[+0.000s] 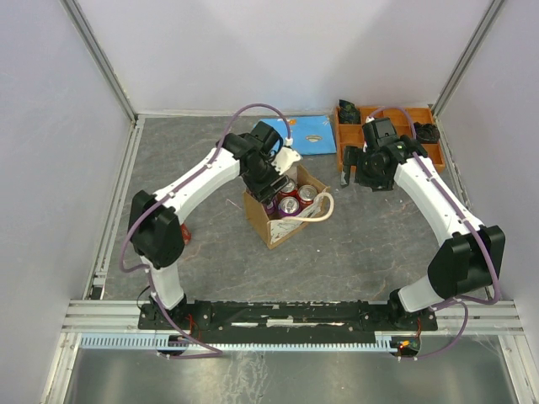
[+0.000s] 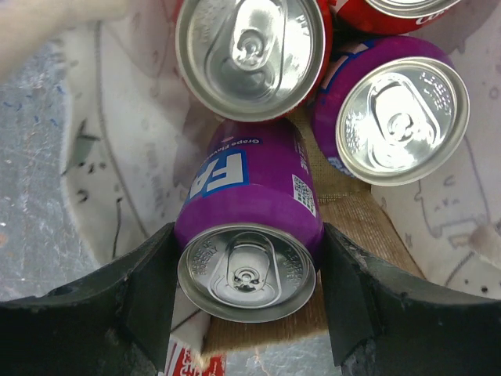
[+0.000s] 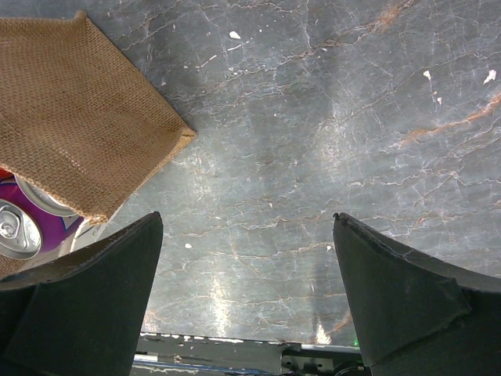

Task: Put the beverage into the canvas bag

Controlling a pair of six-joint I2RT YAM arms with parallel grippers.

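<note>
The tan canvas bag [image 1: 271, 225] stands upright mid-table with cream rope handles [image 1: 324, 206]. My left gripper [image 1: 268, 181] is over its open top, shut on a purple soda can [image 2: 246, 200] that leans in over the bag's woven rim [image 2: 352, 211]. Inside the bag stand a red can [image 2: 250, 55] and a second purple can [image 2: 399, 117]; another red can shows at the top edge. My right gripper [image 1: 349, 172] is open and empty to the right of the bag, over bare table [image 3: 246, 266]. The bag's corner [image 3: 78, 110] shows at the upper left of the right wrist view.
An orange compartment tray [image 1: 345, 135] with dark parts sits at the back right, just behind my right gripper. A blue flat packet [image 1: 307, 135] lies behind the bag. White walls enclose the grey marble table.
</note>
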